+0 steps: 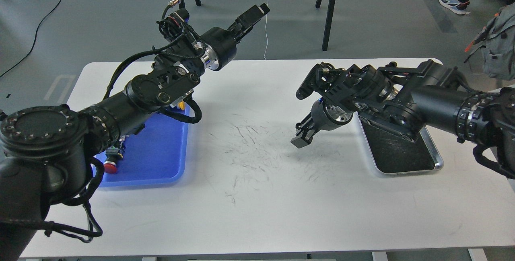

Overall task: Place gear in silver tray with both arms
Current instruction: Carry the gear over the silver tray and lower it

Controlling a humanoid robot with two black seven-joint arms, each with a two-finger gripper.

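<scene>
The silver tray (437, 165) lies on the white table (257, 204) at the right, and the part of its dark scratched floor that shows is bare. My right arm reaches over the tray's far end. Its gripper (301, 136) hangs just left of the tray, pointing down-left above the table; it is dark and I cannot tell its fingers apart. My left arm stretches from the lower left up over the table's far edge. Its gripper (252, 13) is held high in the air, too narrow and dark to read. No gear shows anywhere.
A blue plastic tray (161, 160) lies at the left, partly under my left arm, with a red-capped part (110, 167) and a yellow piece (183, 104) in it. Black stand legs (329, 11) stand beyond the table. A person's feet (454, 3) and a grey backpack (497, 48) are at the far right.
</scene>
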